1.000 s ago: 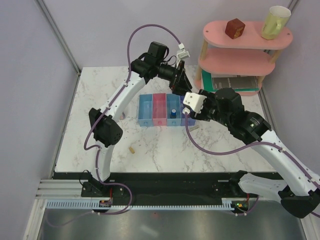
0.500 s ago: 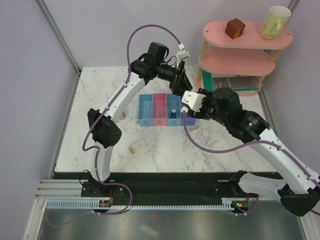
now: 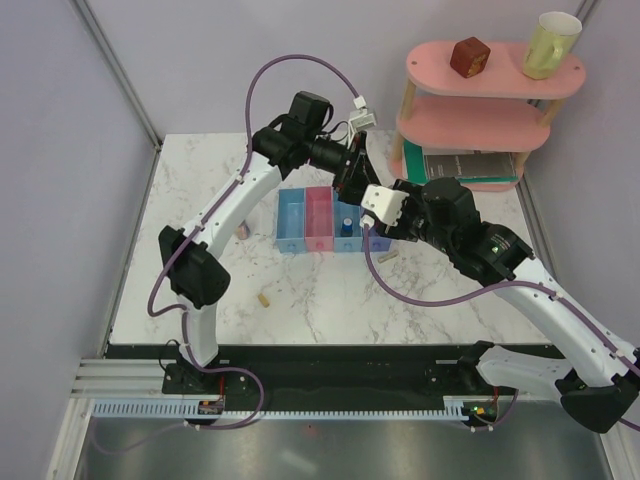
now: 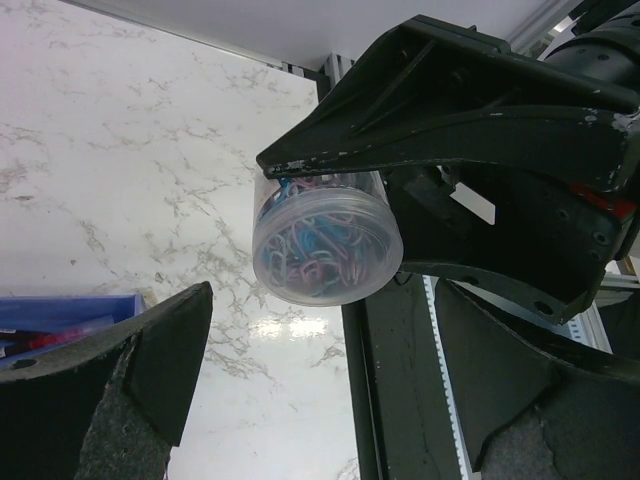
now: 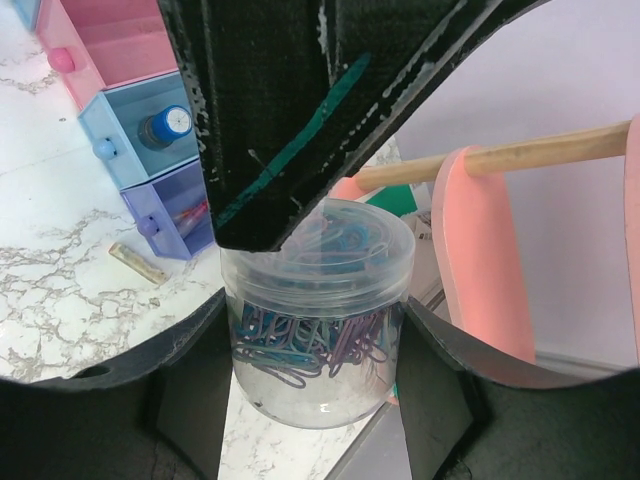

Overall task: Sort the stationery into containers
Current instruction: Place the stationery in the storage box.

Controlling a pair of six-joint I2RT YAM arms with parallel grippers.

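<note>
- The tub (image 5: 318, 300), clear, round and filled with coloured paper clips, was gripped by the right pincer (image 5: 312, 355), whose jaws were closed partway against its two sides
- The left pincer (image 4: 322, 325) was spread wide and nothing was held in it
- In the left wrist view the tub was seen straight ahead of the left pincer, in line with the gap between the fingers but beyond their tips; no contact could be made out there
- The tub's axis was pointed roughly toward the left pincer, so that a round end was turned to it; in the right wrist view a dark part of the left pincer was seen across the lid end, and whether it touched could not be told
- The tub was held in the air above the worktop (image 4: 150, 150), off to the side of the bins (image 5: 150, 130), past the purple end of the row and toward the shelf (image 5: 480, 250); no bin was seen beneath it
- In the top view the tub was hidden between the two arms
- By judgement, a handover would need the left fingers brought forward along that axis and closed on the tub; a drop would need the right arm, the one holding it, carried back over a bin
</note>
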